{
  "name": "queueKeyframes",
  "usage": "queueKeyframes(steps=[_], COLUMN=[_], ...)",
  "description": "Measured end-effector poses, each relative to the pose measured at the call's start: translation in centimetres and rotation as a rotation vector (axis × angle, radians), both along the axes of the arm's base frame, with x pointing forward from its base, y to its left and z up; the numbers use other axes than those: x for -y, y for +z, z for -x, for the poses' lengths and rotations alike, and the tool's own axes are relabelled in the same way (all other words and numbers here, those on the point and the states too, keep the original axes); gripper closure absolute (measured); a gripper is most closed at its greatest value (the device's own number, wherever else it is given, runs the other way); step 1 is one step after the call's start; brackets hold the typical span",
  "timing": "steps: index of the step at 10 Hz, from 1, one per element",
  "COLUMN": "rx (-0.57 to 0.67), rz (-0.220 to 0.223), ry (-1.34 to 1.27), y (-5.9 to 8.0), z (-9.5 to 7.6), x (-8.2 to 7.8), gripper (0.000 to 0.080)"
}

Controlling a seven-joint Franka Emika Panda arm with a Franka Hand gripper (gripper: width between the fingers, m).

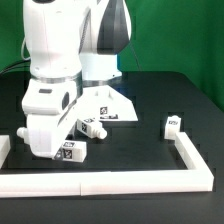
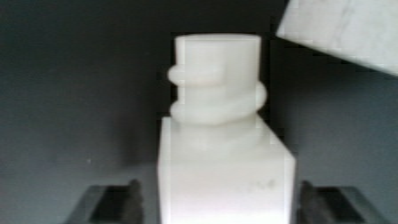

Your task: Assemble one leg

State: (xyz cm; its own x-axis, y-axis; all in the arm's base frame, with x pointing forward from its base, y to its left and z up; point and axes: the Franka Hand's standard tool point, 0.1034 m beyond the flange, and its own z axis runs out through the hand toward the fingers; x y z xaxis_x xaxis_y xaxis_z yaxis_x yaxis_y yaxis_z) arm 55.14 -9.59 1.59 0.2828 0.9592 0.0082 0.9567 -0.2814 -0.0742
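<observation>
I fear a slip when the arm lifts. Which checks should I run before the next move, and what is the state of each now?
1. The leg sits between the jaws: ok.
2. The jaws press firmly on the leg: cannot tell, contact is not visible.
3. The leg's threaded end is unobstructed: ok.
4. The panel is apart from the leg: ok.
5. The spare leg stands out of the way: ok.

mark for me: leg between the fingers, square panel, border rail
leg (image 2: pixel 221 155), wrist view, on its square body below the threaded tip.
panel (image 1: pixel 106 104), exterior view, on its flat top face.
rail (image 1: pixel 130 183), exterior view, on its long front stretch.
</observation>
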Motion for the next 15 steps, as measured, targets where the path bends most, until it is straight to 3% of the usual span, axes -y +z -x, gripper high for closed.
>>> queueKeyframes(steps=[1,2,4,5,10,11,13,14,15], rx=[0.006,0.025,0.054,0.065,0.052,0.051,0.075,0.078,0.082], rz=[0.010,0.020,0.047,0.050,0.049,0.050,0.067,0.072,0.067], ry=[-0.037,-0.080,-0.213,-0.267,-0.266,-0.321,-0.428,-0.514,-0.498], y=[1.9,4.2,8.3,9.5,8.8,9.2,11.7,12.0,12.1], z=[-0.3,0.2,2.5,3.1,3.6,5.2,9.2,10.5,10.7], x=[-0.2,-0.6,-2.3,-3.3,-3.0,-2.4,-3.1,-3.8,-4.1], gripper=[0.0291,0.0175,0.0155,0.0151,0.0151,0.0151,0.0151,0.0151,0.0151])
